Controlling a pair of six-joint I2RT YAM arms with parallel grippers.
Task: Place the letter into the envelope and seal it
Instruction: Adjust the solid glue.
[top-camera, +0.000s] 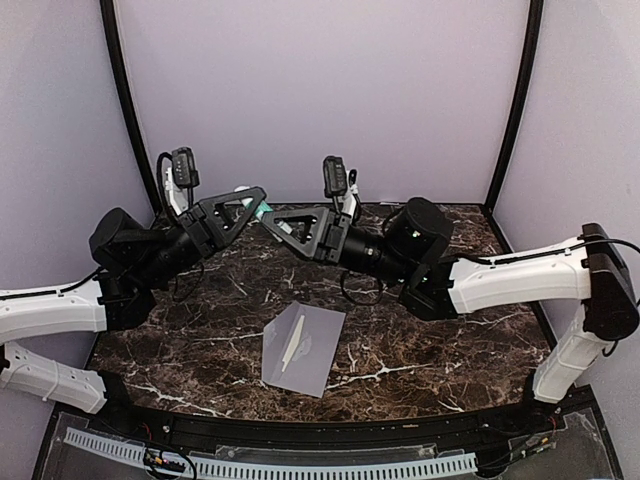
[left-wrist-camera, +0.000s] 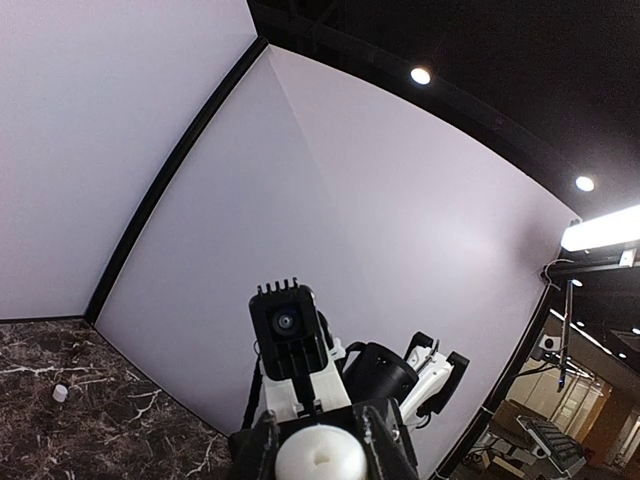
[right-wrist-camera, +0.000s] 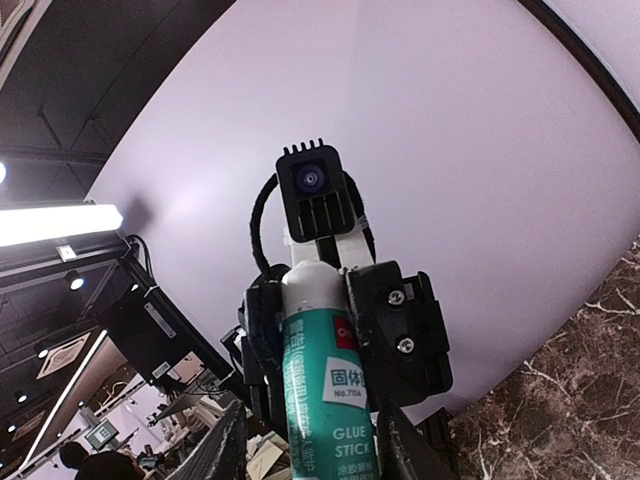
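Note:
The pale grey-lavender envelope (top-camera: 312, 345) lies flat on the marble table, in front of both arms. A narrow cream strip of the letter (top-camera: 289, 351) shows at its left part; the rest of the letter is hidden. Both arms are raised above the back of the table and meet tip to tip. My left gripper (top-camera: 250, 205) (left-wrist-camera: 320, 445) is shut on the white end of a teal glue stick (top-camera: 258, 211) (right-wrist-camera: 325, 385). My right gripper (top-camera: 273, 221) (right-wrist-camera: 312, 445) straddles the stick's teal body, its fingers open with narrow gaps on both sides.
The dark marble table (top-camera: 430, 340) is walled by lavender panels at the back and sides. A small white cap (left-wrist-camera: 60, 393) sits on the marble near the back wall, right of the middle. A black rail runs along the near edge (top-camera: 300, 430).

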